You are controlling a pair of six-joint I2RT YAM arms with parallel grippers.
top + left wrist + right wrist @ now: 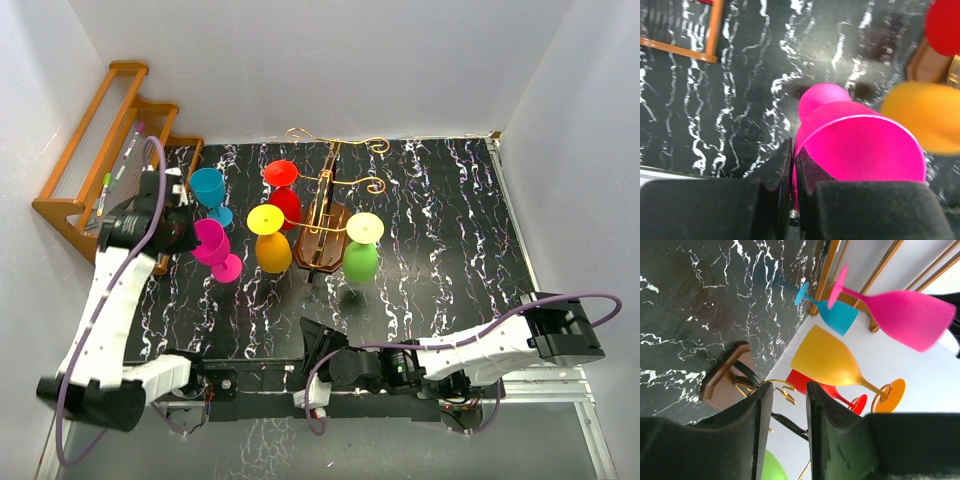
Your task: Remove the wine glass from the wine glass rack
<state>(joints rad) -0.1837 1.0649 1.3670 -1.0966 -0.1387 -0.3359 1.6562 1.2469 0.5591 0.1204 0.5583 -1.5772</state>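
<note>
1. Black white-veined marble worktop (440,230), carrying every item listed below.
2. Orange-brown stepped wooden shelf (90,170), far left corner, with pens on its steps.
3. Wine glass rack (325,215), with a dark brown oval base, central post and gold wire arms, near the middle of the worktop. Three glasses hang on it bowl-down: red plastic wine glass (285,205), yellow-orange plastic wine glass (272,250) and green plastic wine glass (361,260).
4. Left hand (794,172), near the left edge, with its fingers pinched on the rim wall of item 6.
5. Right hand (788,390), at the near edge, with its fingers parted around nothing; idle.
6. Magenta plastic wine glass (212,243), clear of the rack and roughly upright, between rack and shelf. I cannot tell whether the foot touches the worktop.
7. Blue plastic wine glass (208,187), standing just beyond item 6.

Step in hand, as I judge it: removal is done and set-down is under way. Next, the left hand should lower the glass until the foot sits flat, release, and withdraw without knocking the blue glass.
</note>
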